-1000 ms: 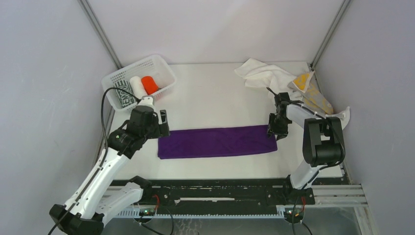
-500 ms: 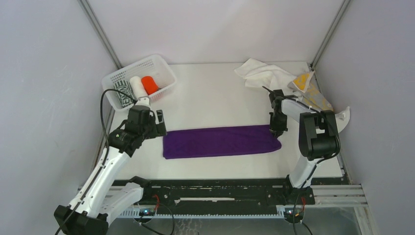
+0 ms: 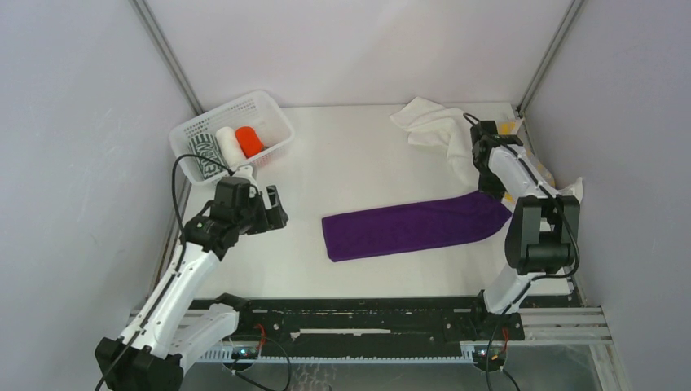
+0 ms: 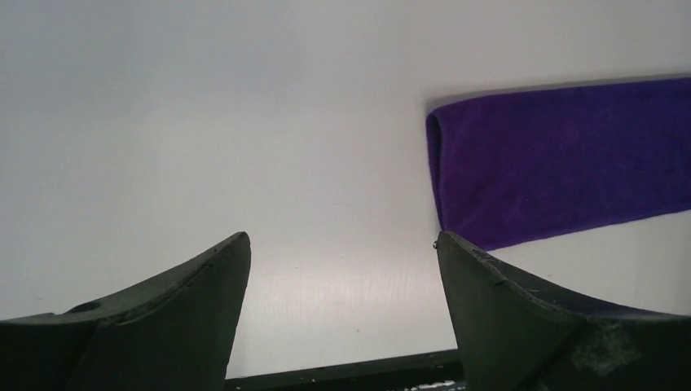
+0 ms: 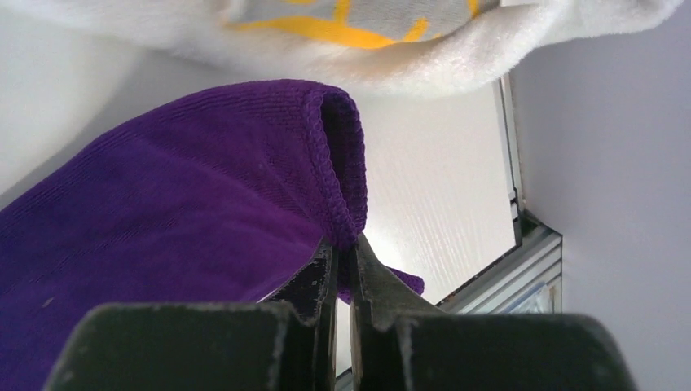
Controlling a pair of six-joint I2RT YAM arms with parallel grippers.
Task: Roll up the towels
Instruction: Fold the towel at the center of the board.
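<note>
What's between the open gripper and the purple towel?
Only bare table lies between the left gripper and the purple towel, as the top view shows.

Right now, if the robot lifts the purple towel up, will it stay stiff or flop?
Probably flop: the purple towel curls over where the right gripper pinches its edge. Likely light, as that small pinch holds the end up. Its ribbed weave looks grippy, not slippery.

A white mesh basket sits at the tabletop's 10 o'clock corner. A black rail runs along its 6 o'clock edge.
</note>
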